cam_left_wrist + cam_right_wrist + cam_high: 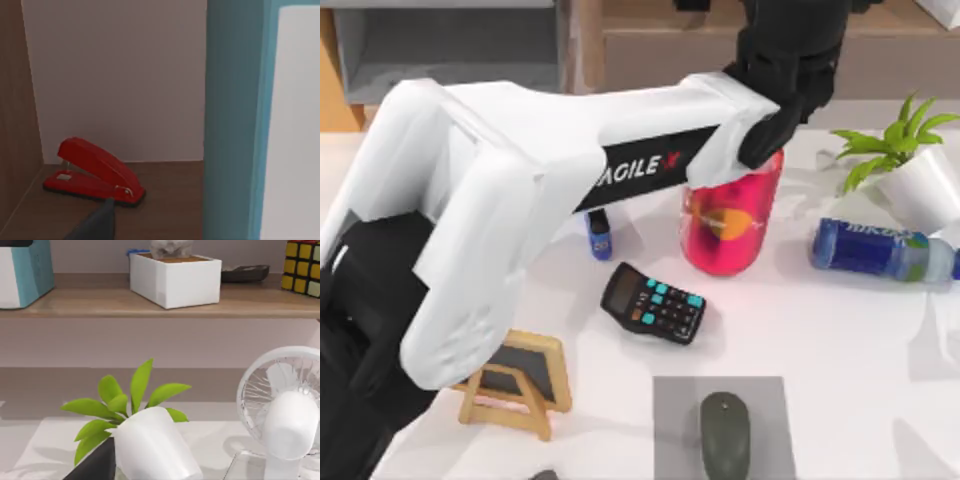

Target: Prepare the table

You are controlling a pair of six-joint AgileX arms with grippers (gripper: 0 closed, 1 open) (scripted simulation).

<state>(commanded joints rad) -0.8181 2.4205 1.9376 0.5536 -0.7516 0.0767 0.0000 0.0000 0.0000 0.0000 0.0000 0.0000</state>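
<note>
The table (840,340) spreads white under the top view, with a wood and grey shelf cabinet (450,50) along its far edge. Nearest the camera a grey pad (670,430) carries a dark mouse (724,432), and a small wooden easel chalkboard (518,382) stands to its left. Further in lie a black calculator (653,303) and a small blue object (599,235), then a red jar (730,225) and a blue bottle (880,250) on its side. A potted plant (910,165) in a white pot sits tilted at the far right.

The left arm (520,190) stretches across the table from the left, its gripper (775,110) above the jar at the cabinet's edge, well off the tabletop; whether its fingers are apart or together I cannot tell. Its wrist view shows a red stapler (92,172) on a brown shelf beside a teal panel (232,120).

The right wrist view shows the plant (140,435) close by, a white fan (285,410) beside it, and a white box (175,280) on a shelf beyond.
</note>
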